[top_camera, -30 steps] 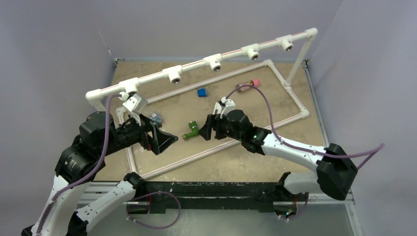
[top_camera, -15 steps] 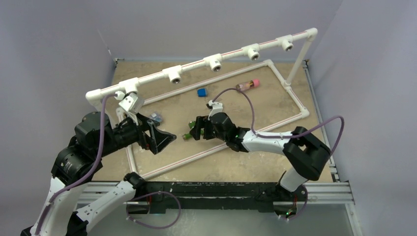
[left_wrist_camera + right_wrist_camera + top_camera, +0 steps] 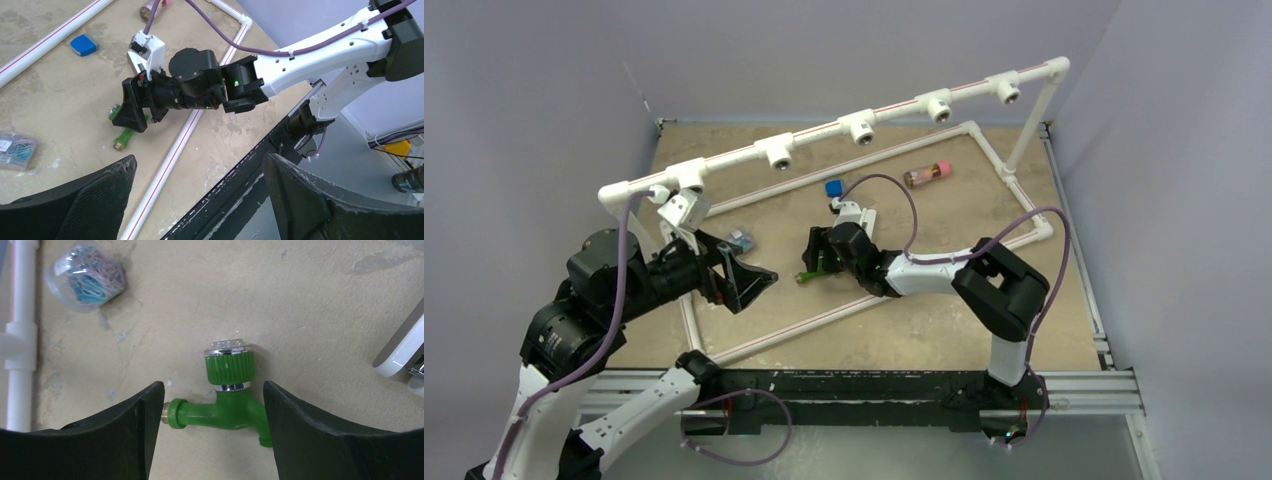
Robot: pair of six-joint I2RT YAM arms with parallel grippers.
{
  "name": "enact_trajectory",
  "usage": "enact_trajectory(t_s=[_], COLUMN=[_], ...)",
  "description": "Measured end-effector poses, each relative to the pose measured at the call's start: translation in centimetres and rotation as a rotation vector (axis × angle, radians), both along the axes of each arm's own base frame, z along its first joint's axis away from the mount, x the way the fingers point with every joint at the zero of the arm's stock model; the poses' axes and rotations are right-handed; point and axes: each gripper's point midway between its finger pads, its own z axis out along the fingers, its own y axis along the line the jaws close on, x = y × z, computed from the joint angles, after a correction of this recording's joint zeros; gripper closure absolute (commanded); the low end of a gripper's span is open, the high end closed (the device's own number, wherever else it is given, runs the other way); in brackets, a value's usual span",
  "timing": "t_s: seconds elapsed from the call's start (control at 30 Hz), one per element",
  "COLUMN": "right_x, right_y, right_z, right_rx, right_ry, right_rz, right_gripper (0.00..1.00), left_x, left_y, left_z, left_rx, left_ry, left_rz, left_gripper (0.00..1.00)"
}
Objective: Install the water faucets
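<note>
Top external view: at the left, the left arm is arching up over the near corner. The left end effector (image 3: pixel 754 284) is hanging above the counter (image 3: pixel 924 330) close to the white pipe frame (image 3: pixel 774 335), with its fingers standing wide apart and gripping nothing. Just right of it, a clear box of paper clips (image 3: pixel 742 240) is lying on the counter. Further right, the right arm is reaching low and leftward with its elbow folded. The right end effector (image 3: pixel 212 390) is spreading its fingers on either side of the green water faucet (image 3: pixel 227 412). The faucet is lying on its side on the counter between them, stem toward one finger and spout toward the other, possibly brushing them.
</note>
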Motion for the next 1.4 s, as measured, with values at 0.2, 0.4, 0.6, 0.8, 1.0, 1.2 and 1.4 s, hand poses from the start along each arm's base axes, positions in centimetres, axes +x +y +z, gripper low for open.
enact_trajectory(t_s=[0.2,0.4,0.6,0.8,1.0,1.2,1.4], right_x=[0.7,1.3,1.5,1.4,0.9,0.7,-0.2], right_y=[-0.1,0.1,0.3,1.1,1.1,1.1,0.1], right_z=[-2.1,-2.9,-3.7,-3.9,-4.2,-4.3,-4.0], right_rx=[-0.054,-0.087,-0.12,-0.156,-0.199,-0.215,-0.216], right_ry=[0.014,0.012,0.007,-0.014,-0.035,-0.045,-0.029], right_rz=[-0.026,-0.04,-0.046,-0.04,-0.043,-0.052,-0.048], right_gripper=[0.28,0.3,0.33,0.43,0.72,1.0,1.0], left_x=[0.0,0.1,0.1,0.1,0.1,0.0,-0.3], left_y=[0.3,0.4,0.4,0.4,0.5,0.5,0.3], left_z=[0.3,0.3,0.3,0.3,0.3,0.4,0.4], left_rx=[-0.001,0.009,0.009,0.009,0.007,0.004,-0.004], left_ry=[-0.011,-0.022,-0.022,-0.022,-0.025,-0.027,-0.018], left_rz=[0.014,0.019,0.019,0.019,0.019,0.018,0.004], left_gripper=[0.04,0.04,0.03,0.03,0.03,0.03,0.03])
